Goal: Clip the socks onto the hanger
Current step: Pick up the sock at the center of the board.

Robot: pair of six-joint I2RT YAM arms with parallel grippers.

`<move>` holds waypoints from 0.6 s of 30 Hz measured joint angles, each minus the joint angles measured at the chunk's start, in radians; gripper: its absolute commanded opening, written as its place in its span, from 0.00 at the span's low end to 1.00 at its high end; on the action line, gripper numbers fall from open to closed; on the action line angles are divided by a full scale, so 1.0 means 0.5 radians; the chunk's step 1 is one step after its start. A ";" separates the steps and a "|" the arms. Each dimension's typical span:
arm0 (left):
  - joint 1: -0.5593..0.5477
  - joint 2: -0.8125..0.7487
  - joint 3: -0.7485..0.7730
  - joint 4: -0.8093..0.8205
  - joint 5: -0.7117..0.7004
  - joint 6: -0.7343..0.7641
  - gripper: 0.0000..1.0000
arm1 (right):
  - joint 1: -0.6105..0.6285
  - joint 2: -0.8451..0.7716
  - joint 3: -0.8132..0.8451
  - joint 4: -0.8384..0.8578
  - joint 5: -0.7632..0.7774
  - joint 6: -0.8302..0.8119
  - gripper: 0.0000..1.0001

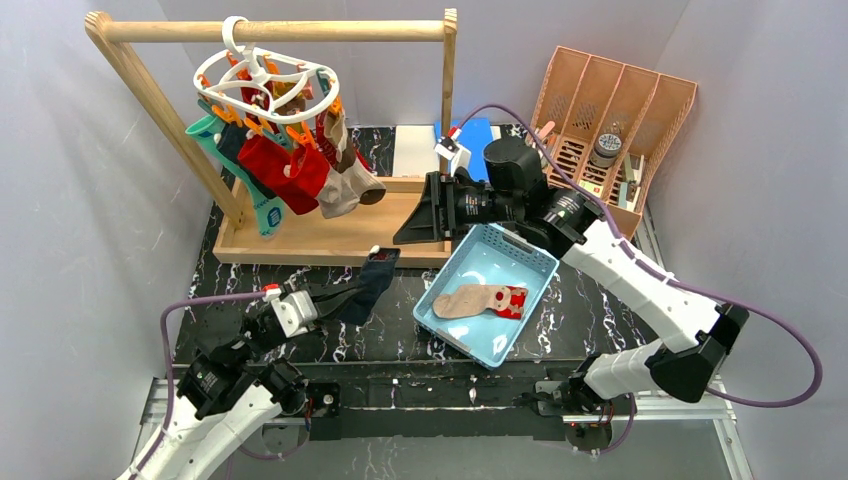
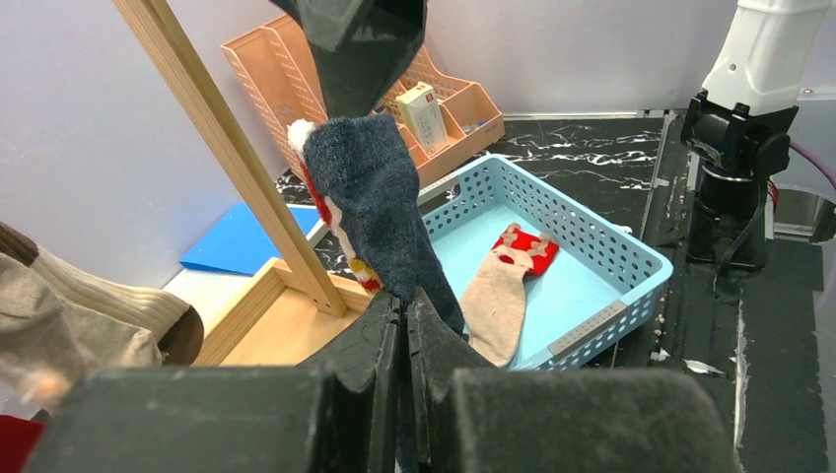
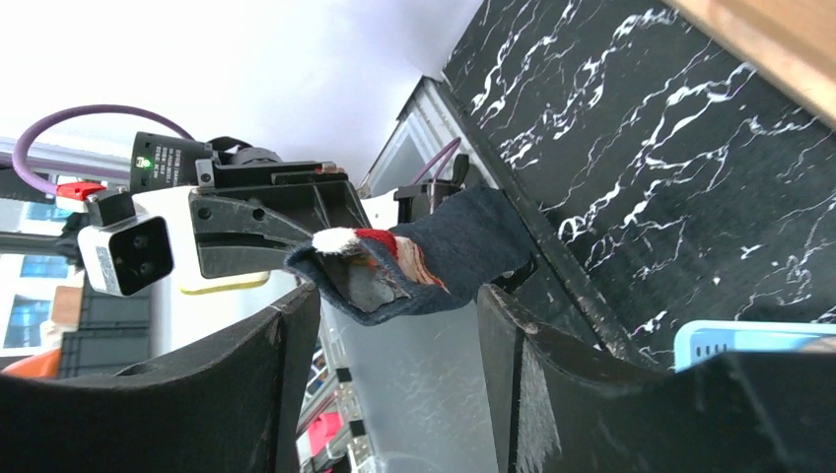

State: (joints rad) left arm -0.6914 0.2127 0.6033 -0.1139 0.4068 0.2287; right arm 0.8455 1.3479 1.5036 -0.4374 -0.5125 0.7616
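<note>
The black, white-veined marble counter (image 1: 380, 345) fills the middle of the top view. On its upper left stands the light wooden rail frame (image 1: 280, 32), a round top bar on slanted legs over a flat board base. From that bar hangs the hanger (image 1: 262, 80), a white plastic ring with spokes and small orange and teal clips. Red, beige, teal and brown socks (image 1: 290, 172) dangle from it in a soft bunch. At upper right a peach-coloured perforated file organizer (image 1: 620, 95) leans against the wall, close to my right arm. Right of centre sits a pale blue plastic basket (image 1: 455, 340), its walls dotted with holes. One beige sock (image 1: 470, 300) with a red end lies flat inside it.

My right end effector (image 1: 420, 228) reaches over the basket's far corner toward the frame's base, its black padded jaws standing apart. In its wrist view the cuff of the navy sock (image 1: 372, 280) shows in the gap, and I cannot tell whether it touches either pad. My left end effector (image 1: 345, 295), lower left of centre, is pressed together on that navy sock, a knit piece with red and white trim at the cuff. The sock stands up from my pinch, between the frame's base and the basket, below the hanger and not clipped to it.
</note>
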 measured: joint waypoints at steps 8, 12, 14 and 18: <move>0.000 0.000 0.023 -0.001 -0.014 0.037 0.00 | 0.001 0.101 -0.053 0.010 -0.151 0.098 0.63; 0.000 0.000 0.031 0.001 -0.014 0.044 0.00 | 0.002 0.112 -0.066 0.023 -0.197 0.146 0.62; 0.000 0.002 0.031 0.001 -0.014 0.044 0.00 | 0.005 0.112 -0.079 0.058 -0.217 0.169 0.60; 0.000 0.005 0.031 0.001 -0.014 0.044 0.00 | 0.014 0.114 -0.121 0.128 -0.261 0.228 0.46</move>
State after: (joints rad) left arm -0.6914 0.2150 0.6186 -0.1135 0.4000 0.2508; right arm 0.8528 1.4048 1.4433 -0.3733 -0.6430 0.8757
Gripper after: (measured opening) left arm 0.014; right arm 0.544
